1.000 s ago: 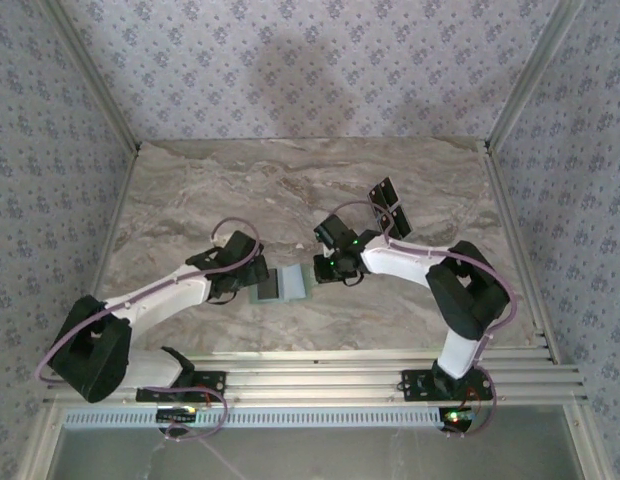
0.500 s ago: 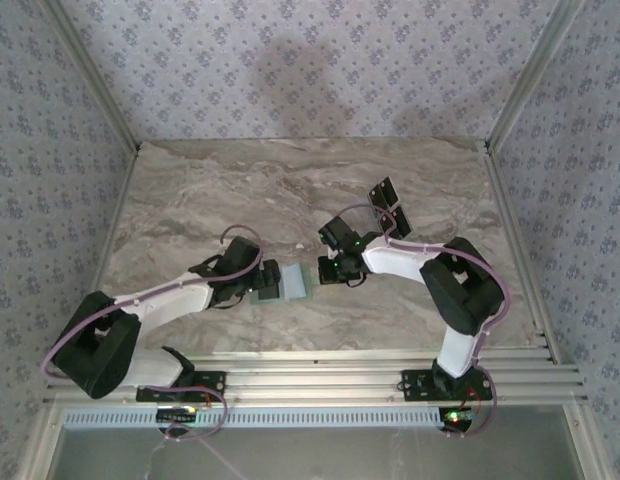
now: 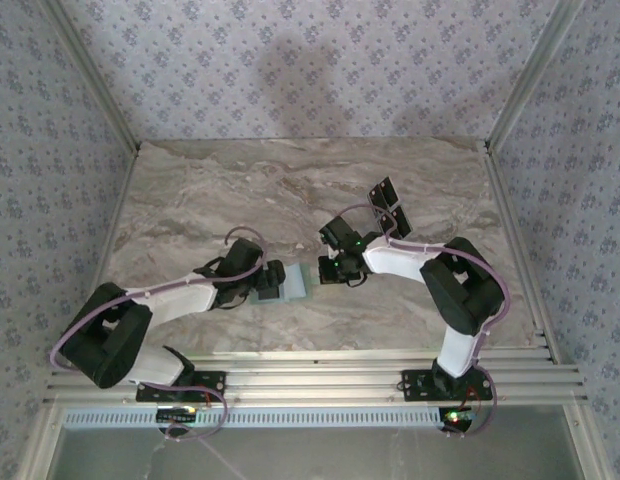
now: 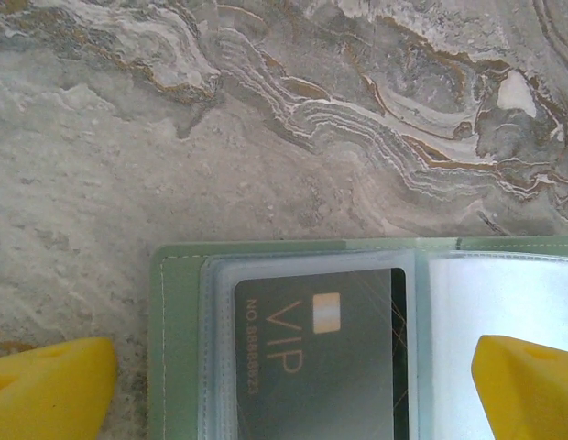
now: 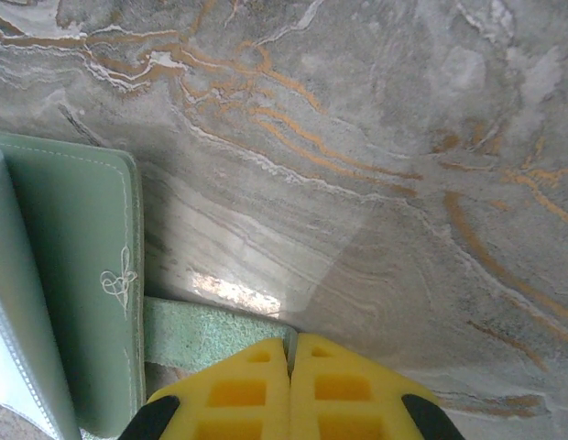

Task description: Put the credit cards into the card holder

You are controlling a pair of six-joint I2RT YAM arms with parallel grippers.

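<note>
Sage-green flat rectangular card holder [image 4: 179, 348] lies open between wide-spread left gripper [image 4: 293, 390] fingers; right gripper [image 5: 289, 385] closed tight, tips at its tab [image 5: 211, 332].

**Top view, clock centred on the card holder [image 3: 293, 283].** At 9 o'clock the left gripper [image 3: 268, 283] straddles the holder's edge, fingers spread wide. At 3 o'clock the right gripper [image 3: 323, 270], fingers pressed together, blocks the tab side. You have bare table [image 3: 210, 190] from 10 to 1 o'clock. At 2 o'clock the credit cards [image 3: 388, 207] lie well apart. At 6 o'clock an open strip reaches the aluminium rails [image 3: 320, 362].
</note>
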